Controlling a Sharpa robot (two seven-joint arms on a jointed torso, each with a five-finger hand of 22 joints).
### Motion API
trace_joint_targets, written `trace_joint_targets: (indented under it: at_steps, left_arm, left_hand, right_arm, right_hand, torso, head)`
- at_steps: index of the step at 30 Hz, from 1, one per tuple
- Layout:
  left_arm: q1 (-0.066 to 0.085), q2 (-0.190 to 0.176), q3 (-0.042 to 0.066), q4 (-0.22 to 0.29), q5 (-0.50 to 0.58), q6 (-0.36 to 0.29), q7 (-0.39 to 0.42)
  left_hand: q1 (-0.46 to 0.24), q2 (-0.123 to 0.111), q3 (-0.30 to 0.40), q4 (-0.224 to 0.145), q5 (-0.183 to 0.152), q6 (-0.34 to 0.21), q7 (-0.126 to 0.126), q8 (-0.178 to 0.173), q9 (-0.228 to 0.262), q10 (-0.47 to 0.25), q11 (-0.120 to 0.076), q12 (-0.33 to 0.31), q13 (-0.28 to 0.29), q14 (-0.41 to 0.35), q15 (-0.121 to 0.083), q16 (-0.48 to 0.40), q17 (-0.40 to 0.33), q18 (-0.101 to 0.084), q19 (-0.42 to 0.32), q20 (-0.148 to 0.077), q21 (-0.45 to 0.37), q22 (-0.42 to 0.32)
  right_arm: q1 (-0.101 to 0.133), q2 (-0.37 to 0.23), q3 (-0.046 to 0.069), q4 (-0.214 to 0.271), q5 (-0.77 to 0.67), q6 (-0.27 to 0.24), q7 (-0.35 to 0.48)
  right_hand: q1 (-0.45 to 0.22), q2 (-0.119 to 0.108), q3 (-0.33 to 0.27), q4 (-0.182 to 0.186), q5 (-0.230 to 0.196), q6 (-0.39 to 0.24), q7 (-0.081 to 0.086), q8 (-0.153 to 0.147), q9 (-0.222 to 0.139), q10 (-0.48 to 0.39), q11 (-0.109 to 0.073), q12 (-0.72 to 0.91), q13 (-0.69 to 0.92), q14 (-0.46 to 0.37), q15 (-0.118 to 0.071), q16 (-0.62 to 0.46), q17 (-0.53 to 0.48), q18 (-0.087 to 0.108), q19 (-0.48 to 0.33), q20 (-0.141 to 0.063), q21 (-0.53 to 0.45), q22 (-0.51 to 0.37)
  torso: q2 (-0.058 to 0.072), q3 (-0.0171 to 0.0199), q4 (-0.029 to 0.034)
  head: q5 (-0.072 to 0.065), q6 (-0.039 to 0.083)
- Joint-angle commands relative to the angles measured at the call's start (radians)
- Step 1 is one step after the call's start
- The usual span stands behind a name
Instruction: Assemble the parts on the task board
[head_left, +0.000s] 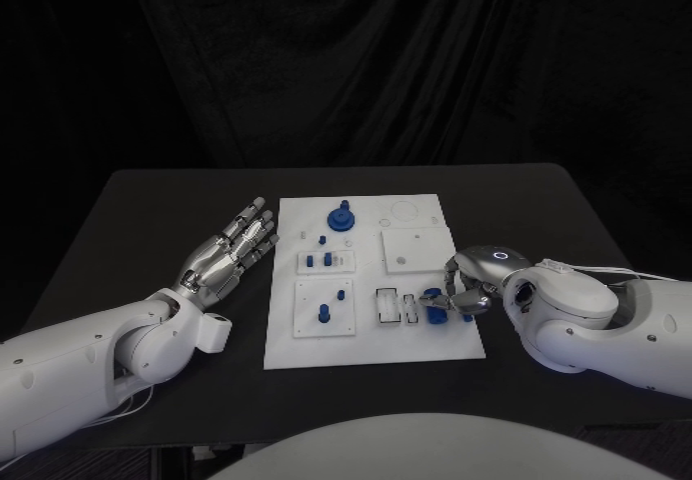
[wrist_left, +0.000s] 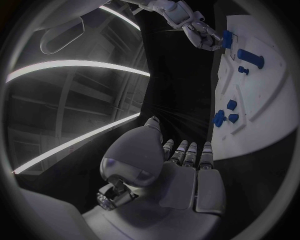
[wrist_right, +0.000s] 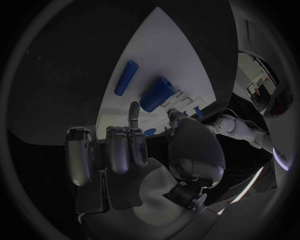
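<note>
The white task board lies mid-table with several blue parts on it. A large blue knob stands at its far end, and small blue pegs sit in the plates on its left side. My right hand is at the board's right edge, its other fingers curled. In the right wrist view its thumb and a fingertip are on either side of the near end of a thick blue part. A slimmer blue cylinder lies beside it. My left hand hovers open above the table left of the board, holding nothing.
The board runs along my left hand, a small gap away. Black table shows on both sides of the board and in front of it. A dark curtain hangs behind the table's far edge.
</note>
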Motion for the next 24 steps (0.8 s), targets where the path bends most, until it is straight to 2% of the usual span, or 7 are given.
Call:
trace_joint_targets:
  at_steps: [1,8,11,19,20,22,24]
  left_arm:
    - [-0.001,0.002,0.001,0.0,0.004,0.022,0.006]
    - [-0.001,0.001,0.001,-0.003,0.004,0.026,0.003]
    - [-0.001,0.003,0.001,-0.006,0.004,0.031,-0.001]
    - [-0.002,0.006,0.001,-0.009,0.004,0.04,-0.011]
    - [-0.002,0.005,0.001,-0.01,0.004,0.042,-0.013]
    - [-0.002,0.005,0.001,-0.01,0.004,0.043,-0.015]
    - [-0.003,0.004,0.001,-0.01,0.004,0.043,-0.016]
  left_hand:
    - [0.01,0.0,0.008,-0.001,0.005,0.02,0.02,0.008,0.005,0.0,0.009,0.005,0.001,0.0,0.011,-0.004,-0.002,0.013,-0.001,0.012,-0.001,0.001]
    - [0.014,0.0,0.01,-0.001,0.012,0.026,0.029,0.01,0.006,0.001,0.011,0.008,0.002,0.0,0.016,-0.004,-0.002,0.014,0.0,0.018,-0.001,0.002]
    - [0.017,0.0,0.013,-0.003,0.017,0.03,0.035,0.011,0.006,0.001,0.013,0.008,0.002,0.0,0.017,-0.004,-0.002,0.015,0.0,0.02,-0.001,0.002]
    - [0.028,0.0,0.022,-0.007,0.035,0.044,0.054,0.016,0.008,0.001,0.016,0.008,0.002,0.0,0.021,-0.004,-0.002,0.018,0.0,0.027,-0.001,0.003]
    - [0.033,0.0,0.027,-0.008,0.049,0.048,0.06,0.018,0.009,0.001,0.015,0.007,0.002,0.0,0.023,-0.004,-0.002,0.019,0.0,0.029,-0.001,0.003]
    - [0.038,-0.001,0.031,-0.01,0.063,0.062,0.071,0.024,0.012,0.001,0.014,0.008,0.002,0.0,0.023,-0.004,-0.002,0.019,0.0,0.03,-0.001,0.003]
    - [0.04,-0.001,0.033,-0.011,0.067,0.067,0.077,0.026,0.012,0.001,0.013,0.008,0.002,0.0,0.023,-0.004,-0.002,0.02,0.0,0.031,-0.001,0.003]
  right_arm:
    - [-0.008,0.003,0.0,-0.003,0.0,0.019,-0.018]
    - [-0.018,0.017,0.0,-0.017,0.004,0.023,-0.012]
    - [-0.023,0.027,0.0,-0.027,0.005,0.027,-0.009]
    - [-0.041,0.046,0.0,-0.05,0.005,0.035,-0.007]
    - [-0.043,0.05,0.0,-0.053,0.009,0.035,-0.007]
    - [-0.047,0.053,0.0,-0.056,0.03,0.034,-0.006]
    - [-0.049,0.055,0.0,-0.058,0.061,0.033,-0.004]
  right_hand:
    - [-0.016,0.005,0.007,0.001,-0.005,0.008,-0.001,-0.006,0.001,0.106,-0.008,0.002,0.263,0.107,-0.008,0.003,0.263,-0.007,0.107,-0.007,0.003,0.263]
    - [-0.031,0.016,0.018,0.0,-0.007,0.03,-0.004,-0.015,0.002,0.106,-0.011,0.002,0.263,0.107,-0.01,0.003,0.263,-0.007,0.107,-0.009,0.003,0.263]
    - [0.003,0.026,0.036,-0.002,0.009,0.045,-0.006,-0.023,0.005,0.106,-0.013,0.002,0.263,0.107,-0.013,0.003,0.263,-0.007,0.107,-0.011,0.003,0.263]
    - [0.06,0.048,0.061,-0.003,0.102,0.067,-0.011,-0.045,0.015,0.106,-0.017,0.002,0.263,0.107,-0.019,0.003,0.263,-0.007,0.107,-0.017,0.003,0.263]
    - [0.074,0.057,0.072,-0.004,0.152,0.069,-0.012,-0.051,0.019,0.106,-0.018,0.002,0.263,0.107,-0.02,0.003,0.263,-0.007,0.107,-0.018,0.003,0.263]
    - [0.089,0.063,0.085,-0.005,0.208,0.073,-0.014,-0.056,0.026,0.106,-0.02,0.002,0.263,0.107,-0.022,0.003,0.263,-0.007,0.107,-0.019,0.003,0.263]
    - [0.102,0.062,0.093,-0.006,0.24,0.074,-0.015,-0.058,0.032,0.106,-0.021,0.002,0.263,0.107,-0.023,0.003,0.263,-0.007,0.107,-0.02,0.003,0.263]
  torso:
    - [0.0,-0.0003,0.0022]
    - [-0.001,-0.0016,-0.0009]
    - [0.0,-0.0014,0.0019]
    - [-0.002,-0.0005,-0.0006]
    - [-0.002,-0.0004,-0.001]
    - [-0.002,-0.0002,-0.0007]
    - [-0.002,-0.0002,-0.0001]
  head:
    - [-0.004,0.0]
    - [0.003,0.0]
    - [0.001,0.0]
    - [0.006,0.0]
    - [0.006,0.0]
    - [0.007,0.0]
    - [0.008,0.0]
